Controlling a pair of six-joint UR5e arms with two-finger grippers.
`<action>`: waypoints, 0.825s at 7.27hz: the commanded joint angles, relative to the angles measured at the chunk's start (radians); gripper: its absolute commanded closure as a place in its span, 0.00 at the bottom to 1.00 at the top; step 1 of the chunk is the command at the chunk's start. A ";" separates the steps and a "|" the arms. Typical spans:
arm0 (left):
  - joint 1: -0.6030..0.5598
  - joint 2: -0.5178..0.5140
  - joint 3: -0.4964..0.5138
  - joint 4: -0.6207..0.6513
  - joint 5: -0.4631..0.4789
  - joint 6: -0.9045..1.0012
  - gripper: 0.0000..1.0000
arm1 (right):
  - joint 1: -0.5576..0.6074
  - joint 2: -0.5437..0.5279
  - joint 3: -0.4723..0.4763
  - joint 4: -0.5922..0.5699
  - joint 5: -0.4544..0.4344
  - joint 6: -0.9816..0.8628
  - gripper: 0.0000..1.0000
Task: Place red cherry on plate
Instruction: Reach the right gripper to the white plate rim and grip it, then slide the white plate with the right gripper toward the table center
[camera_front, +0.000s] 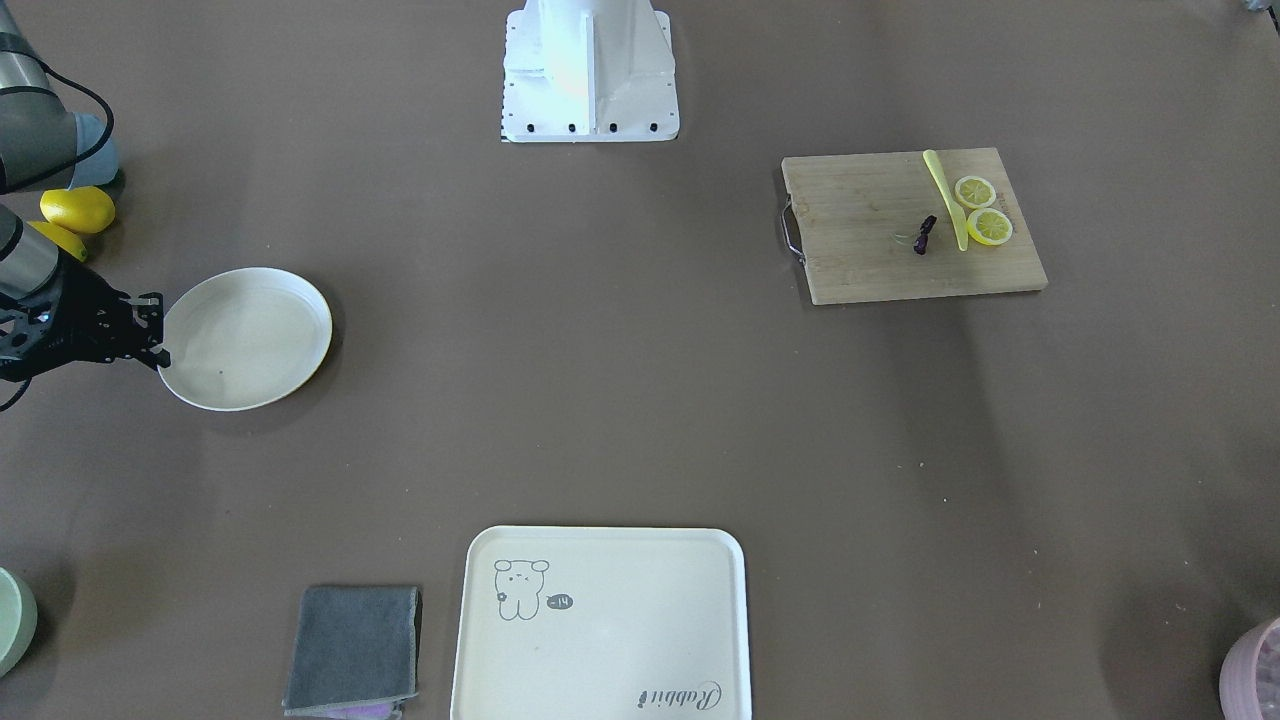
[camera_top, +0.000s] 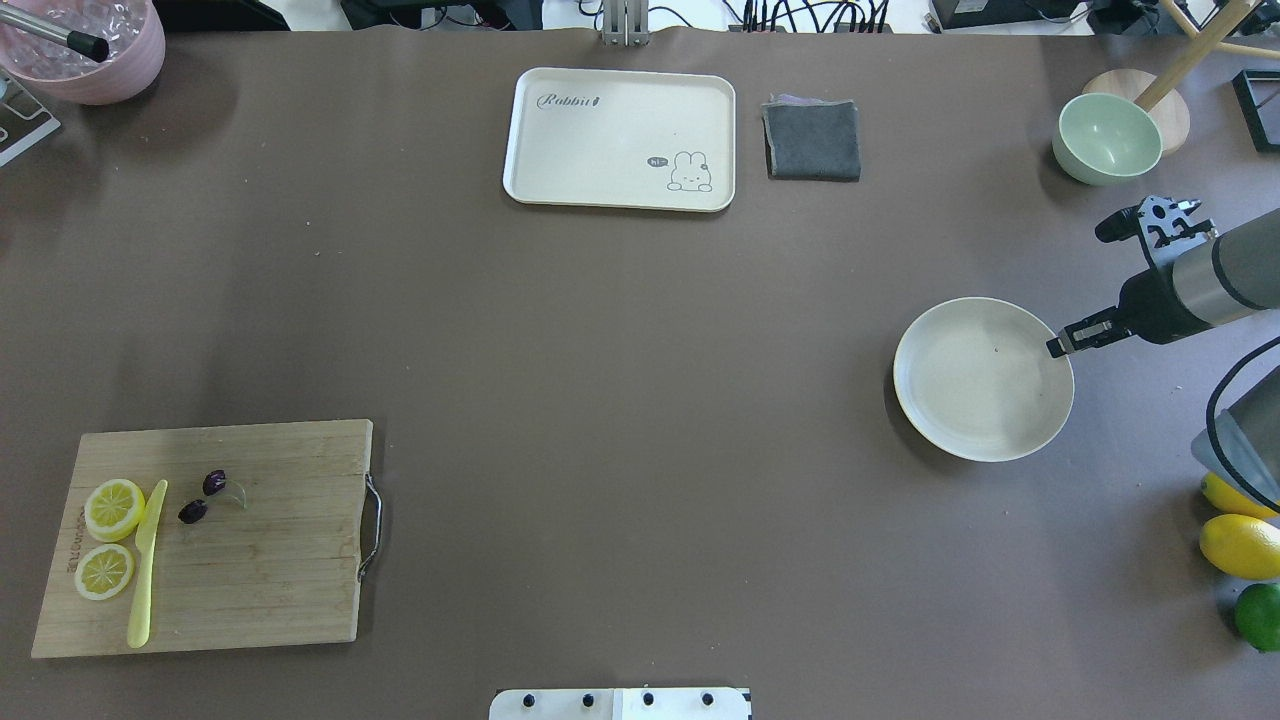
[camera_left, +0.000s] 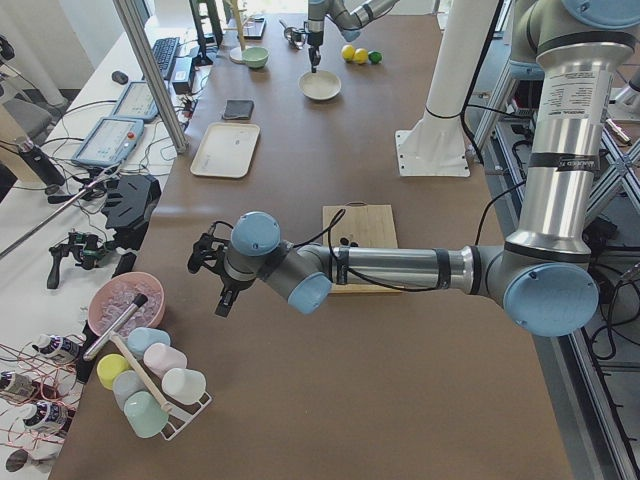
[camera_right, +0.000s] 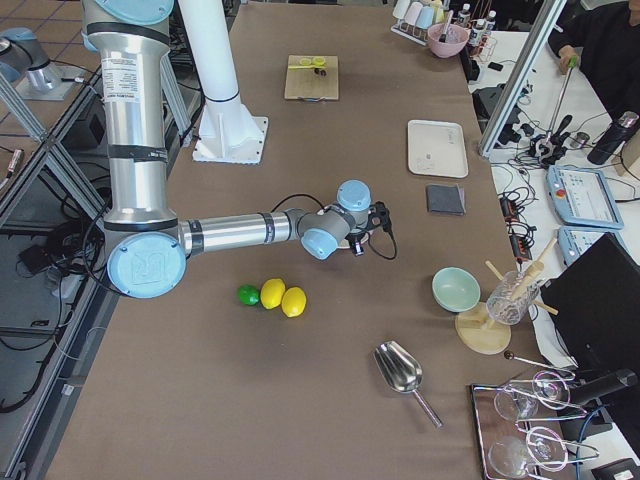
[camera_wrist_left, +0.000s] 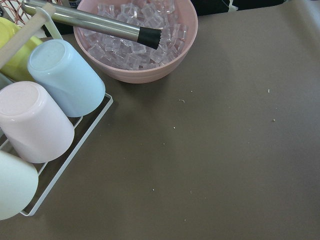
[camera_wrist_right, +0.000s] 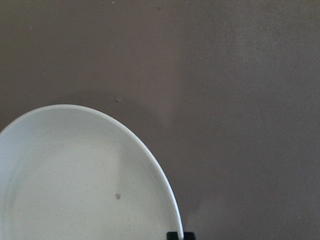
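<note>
The red cherry (camera_top: 192, 512) (camera_front: 920, 244), two dark berries on a thin green stem, lies on a wooden cutting board (camera_top: 260, 560) on the robot's left. The round cream plate (camera_top: 980, 380) (camera_front: 250, 340) (camera_wrist_right: 75, 190) sits empty far off on the robot's right. My right gripper (camera_top: 1060, 345) (camera_front: 160, 356) points down at the plate's outer rim, and its black tips (camera_wrist_right: 180, 235) are closed on that rim. My left gripper (camera_left: 222, 300) hovers off the far left corner near a pink bowl; whether it is open or shut I cannot tell.
Two lemon slices (camera_top: 114, 508) and a yellow knife (camera_top: 145, 565) share the board. A rabbit tray (camera_top: 620, 130), grey cloth (camera_top: 812, 140) and green bowl (camera_top: 1107, 138) line the far edge. Lemons (camera_top: 1240, 545) lie by the right arm. The pink ice bowl (camera_wrist_left: 135, 45) stands beside a cup rack (camera_wrist_left: 50, 100).
</note>
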 joint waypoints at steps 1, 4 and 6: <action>-0.002 0.000 -0.004 0.000 -0.002 -0.003 0.03 | 0.039 0.058 0.023 0.001 0.093 0.095 1.00; -0.002 -0.001 0.002 0.000 -0.002 -0.007 0.03 | -0.138 0.305 0.025 -0.009 -0.041 0.463 1.00; -0.002 0.000 0.005 0.002 -0.001 -0.006 0.03 | -0.297 0.422 0.018 -0.095 -0.248 0.580 1.00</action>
